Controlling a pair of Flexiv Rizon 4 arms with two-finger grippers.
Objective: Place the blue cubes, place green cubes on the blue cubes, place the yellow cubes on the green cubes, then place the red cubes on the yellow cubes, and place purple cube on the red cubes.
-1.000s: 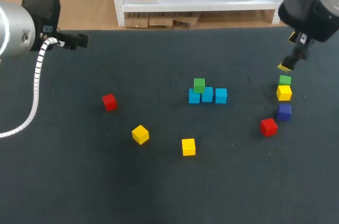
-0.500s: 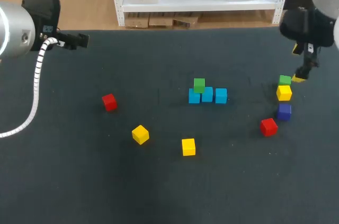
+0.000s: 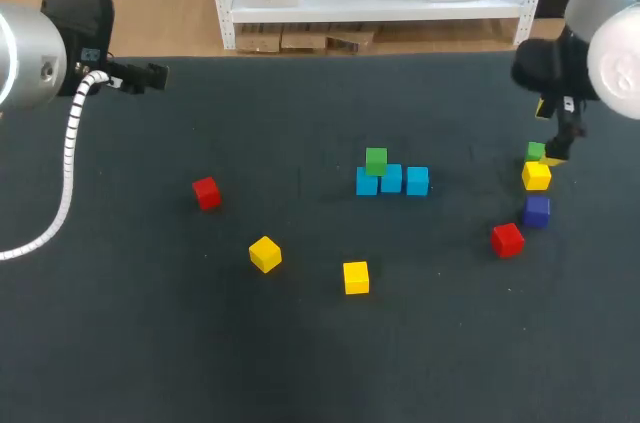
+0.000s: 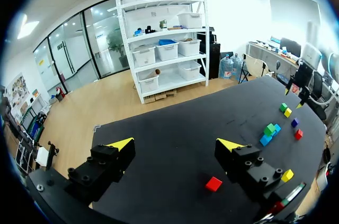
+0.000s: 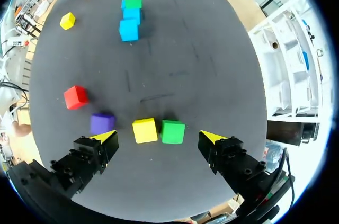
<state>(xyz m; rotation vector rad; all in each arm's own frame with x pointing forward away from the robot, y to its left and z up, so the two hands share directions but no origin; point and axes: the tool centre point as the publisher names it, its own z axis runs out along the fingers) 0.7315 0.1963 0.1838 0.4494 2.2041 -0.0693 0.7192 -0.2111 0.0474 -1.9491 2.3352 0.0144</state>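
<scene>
Three blue cubes (image 3: 391, 180) stand in a row at mid-table, with a green cube (image 3: 376, 160) on top at their left end. Further right lie a second green cube (image 3: 536, 151), a yellow cube (image 3: 536, 175), a purple cube (image 3: 537, 210) and a red cube (image 3: 507, 239). My right gripper (image 5: 159, 136) hangs open just over the green cube (image 5: 173, 131) and yellow cube (image 5: 145, 130), holding nothing. My left gripper (image 4: 176, 144) is open and empty, high above the table's far left corner.
A red cube (image 3: 206, 192) lies left of centre. Two yellow cubes (image 3: 265, 254) (image 3: 356, 277) lie toward the front. The left arm (image 3: 60, 43) and its white cable hang over the table's left side.
My right gripper has come down and shifted slightly right, from behind the right-hand green cube to just over it. The cubes and the left arm have stayed where they were.
</scene>
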